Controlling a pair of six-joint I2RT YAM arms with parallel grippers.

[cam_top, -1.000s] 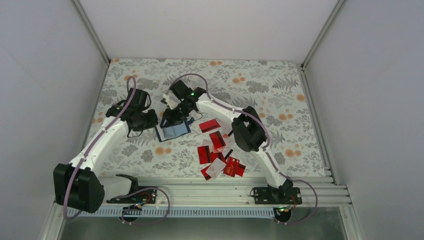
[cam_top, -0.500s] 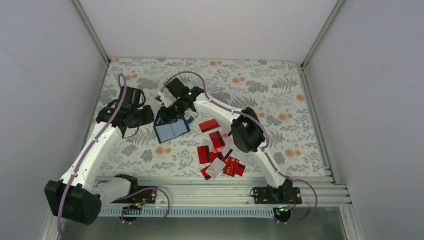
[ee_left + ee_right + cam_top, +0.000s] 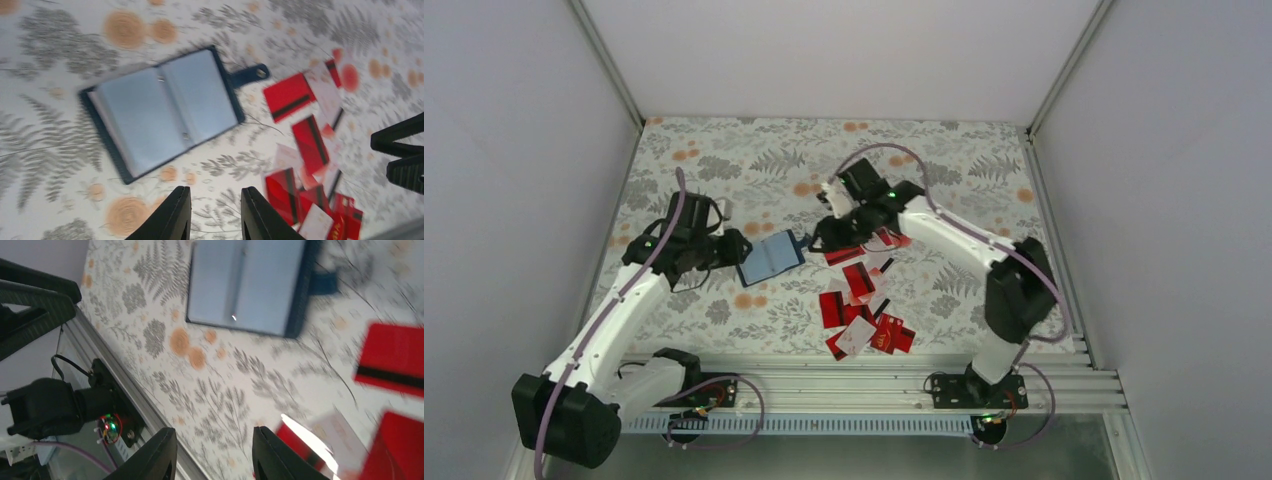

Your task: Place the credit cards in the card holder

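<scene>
Card holder (image 3: 771,257) lies open
Credit cards (image 3: 861,300) at its 4 o'clock; left gripper (image 3: 215,200), right gripper (image 3: 214,442) slightly parted, empty.

The card holder (image 3: 771,257) lies open, its pale grey-blue inner pages framed by a dark navy border, with a navy snap tab (image 3: 248,76) at its two o'clock edge in the left wrist view. At its four o'clock in the top view, the credit cards (image 3: 861,300) are mostly bright red, several crossed by a black stripe and a few white with red marks. The table cover (image 3: 724,165) is pale grey-white, printed with grey ferns, leaves and round orange blooms, and the arms (image 3: 614,320) are white with black joints and mauve cables (image 3: 682,190).
</scene>
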